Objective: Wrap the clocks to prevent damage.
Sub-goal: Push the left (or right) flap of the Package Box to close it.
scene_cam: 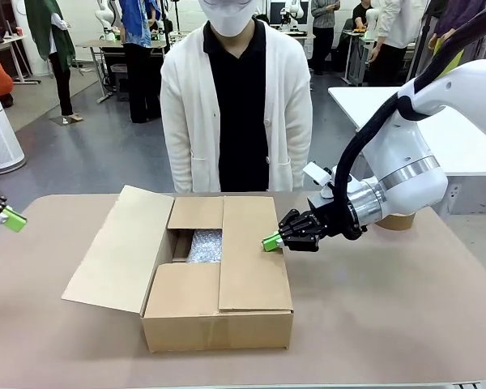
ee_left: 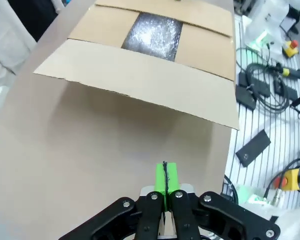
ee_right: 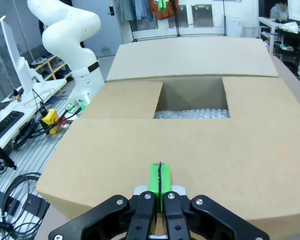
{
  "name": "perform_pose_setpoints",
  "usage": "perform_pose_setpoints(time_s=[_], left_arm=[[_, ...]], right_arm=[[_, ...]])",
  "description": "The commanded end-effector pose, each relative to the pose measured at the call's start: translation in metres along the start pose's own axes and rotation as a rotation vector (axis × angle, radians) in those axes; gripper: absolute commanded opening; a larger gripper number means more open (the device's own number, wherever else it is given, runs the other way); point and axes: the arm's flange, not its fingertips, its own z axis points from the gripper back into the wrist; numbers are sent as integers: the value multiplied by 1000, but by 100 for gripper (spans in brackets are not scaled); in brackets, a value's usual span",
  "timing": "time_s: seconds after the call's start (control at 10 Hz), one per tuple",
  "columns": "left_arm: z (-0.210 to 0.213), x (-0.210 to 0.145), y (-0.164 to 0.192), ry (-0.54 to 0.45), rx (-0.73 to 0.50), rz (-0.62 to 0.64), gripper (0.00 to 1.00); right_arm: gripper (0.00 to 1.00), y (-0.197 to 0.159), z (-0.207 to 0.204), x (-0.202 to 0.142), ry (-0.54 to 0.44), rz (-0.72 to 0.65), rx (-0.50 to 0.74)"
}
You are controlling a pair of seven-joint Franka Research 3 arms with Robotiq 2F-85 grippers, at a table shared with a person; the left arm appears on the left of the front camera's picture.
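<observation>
Judging by the bubble wrap (scene_cam: 204, 245) inside the cardboard box (scene_cam: 219, 328) on the desk (scene_cam: 389, 308), the clocks are taken as wrapped and hidden there; only the left flap (scene_cam: 120, 251) is left unfolded. Both grippers are seen pressed together and empty, the right gripper (scene_cam: 270, 241) at the right flap (scene_cam: 251, 267), the left gripper (scene_cam: 14, 219) well apart.

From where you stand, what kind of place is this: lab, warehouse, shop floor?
Probably a robotics lab, not a packing floor. A yellow emergency-stop box and loose cables lie on a slatted platform, a keyboard sits nearby, and a second white worktable stands beside ours.
</observation>
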Motion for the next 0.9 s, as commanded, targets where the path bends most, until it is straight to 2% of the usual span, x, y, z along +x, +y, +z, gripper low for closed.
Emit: perform_pose_setpoints(time_s=[0.0, 0.1, 0.2, 0.7, 0.8], left_arm=[[-21, -18, -5, -56, 30, 9, 0], [-26, -23, -10, -61, 29, 7, 0], [-7, -16, -1, -35, 2, 19, 0], [-10, -16, -2, -15, 7, 26, 0], [-27, -28, 16, -22, -92, -95, 0]], right_arm=[[1, 1, -2, -4, -2, -14, -13], [1, 1, -2, -4, -2, -14, -13], [1, 1, -2, -4, -2, -14, -13], [1, 1, -2, -4, -2, -14, -13], [1, 1, -2, -4, -2, -14, -13]])
